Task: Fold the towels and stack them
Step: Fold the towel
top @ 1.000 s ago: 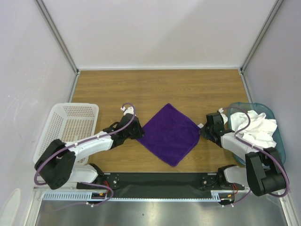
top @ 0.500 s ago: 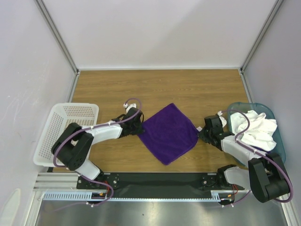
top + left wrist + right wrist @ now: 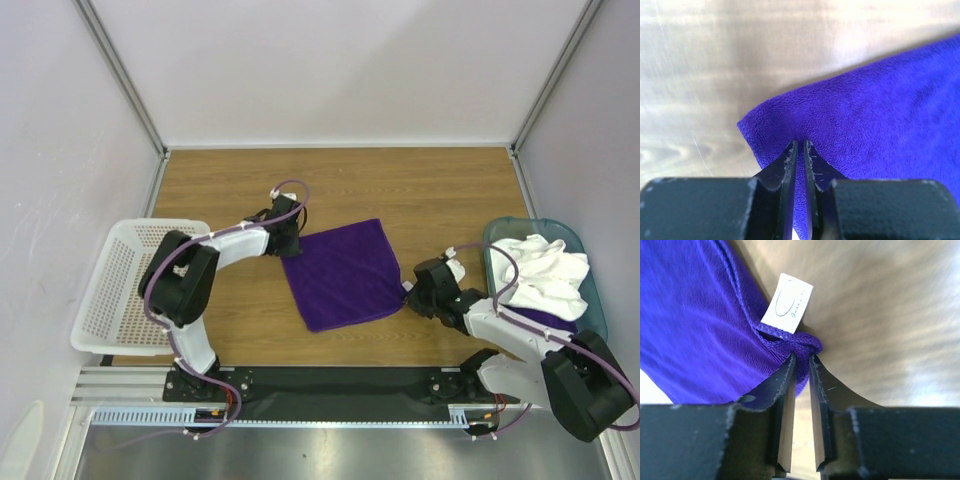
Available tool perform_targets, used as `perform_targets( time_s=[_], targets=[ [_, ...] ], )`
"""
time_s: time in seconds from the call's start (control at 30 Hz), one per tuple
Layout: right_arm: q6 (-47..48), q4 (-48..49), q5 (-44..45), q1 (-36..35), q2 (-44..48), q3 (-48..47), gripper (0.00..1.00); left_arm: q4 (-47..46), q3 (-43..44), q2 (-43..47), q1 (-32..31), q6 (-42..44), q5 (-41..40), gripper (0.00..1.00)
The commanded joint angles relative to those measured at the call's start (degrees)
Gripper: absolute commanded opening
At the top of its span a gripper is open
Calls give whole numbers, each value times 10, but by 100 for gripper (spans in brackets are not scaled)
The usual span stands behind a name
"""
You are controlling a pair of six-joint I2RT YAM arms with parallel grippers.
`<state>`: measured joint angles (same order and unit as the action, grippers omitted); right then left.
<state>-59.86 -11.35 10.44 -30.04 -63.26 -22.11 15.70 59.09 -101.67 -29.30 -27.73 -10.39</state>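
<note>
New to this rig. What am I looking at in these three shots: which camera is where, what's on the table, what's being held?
The machine is two small robot arms bolted at the table's near edge, a left arm and a right arm. Each ends in a two-finger gripper. The wide picture comes from a fixed camera above and behind them. The two close-ups come from a camera on each wrist, looking along its own fingers.

On the wooden table a purple towel lies spread out. The left gripper pinches its far-left corner. The right gripper pinches the opposite, near-right corner, beside a small white tag.

At the left is a white perforated basket. At the right, a teal bin holds a crumpled white towel.
</note>
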Motion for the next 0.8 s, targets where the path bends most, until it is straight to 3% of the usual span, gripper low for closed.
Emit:
perform_targets(
  time_s=[0.0, 0.2, 0.27, 0.43, 0.57, 0.77],
  targets=[
    [-41, -67, 35, -39, 22, 1, 23, 25, 58, -43, 18, 68, -8, 15],
    [-23, -143, 44, -52, 81, -51, 52, 16, 116, -75, 18, 138, 30, 15],
    [6, -157, 57, -52, 104, -75, 55, 18, 131, -73, 17, 152, 31, 15],
    [106, -122, 119, -49, 92, -158, 57, 33, 185, -43, 17, 164, 34, 16],
    [179, -69, 100, -29, 26, -216, 56, 57, 205, 12, 10, 140, 45, 18],
    [243, 1, -41, 59, -133, -304, 56, -7, 48, 148, -14, 26, 34, 21]
  ],
)
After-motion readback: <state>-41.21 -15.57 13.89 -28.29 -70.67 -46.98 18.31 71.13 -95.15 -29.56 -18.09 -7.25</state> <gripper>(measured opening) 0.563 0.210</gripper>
